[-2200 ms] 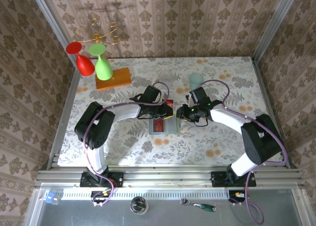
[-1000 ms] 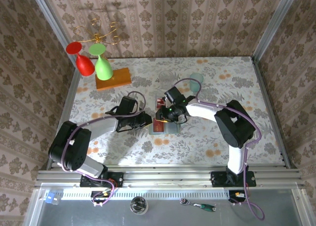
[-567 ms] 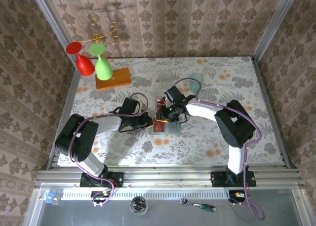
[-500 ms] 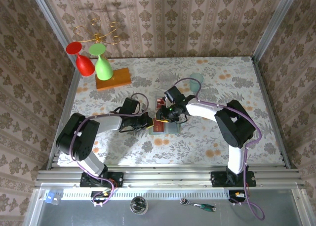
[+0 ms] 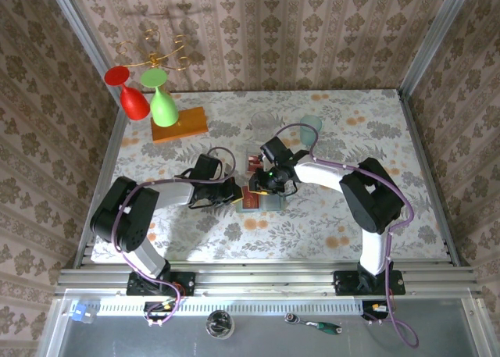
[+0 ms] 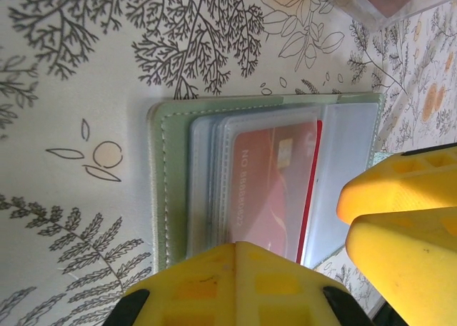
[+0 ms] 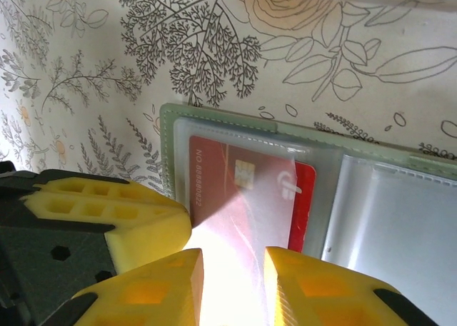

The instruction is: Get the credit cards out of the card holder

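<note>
Obs: card holder (image 5: 266, 202) lay open approx counter centre, red credit card (image 7: 239, 190) seated in its slot. L end effector (image 6: 228, 272) pressed together at holder's edge. R end effector (image 7: 232, 272) slightly spread over card.

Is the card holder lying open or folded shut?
Open: the card holder lies spread flat, both inner panels showing side by side, a red card in one clear slot.

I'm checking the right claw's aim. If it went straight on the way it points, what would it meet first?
The red card, tucked in the card holder right ahead of the right claw. Its near edge may already sit inside the jaws; depth is unclear.
</note>
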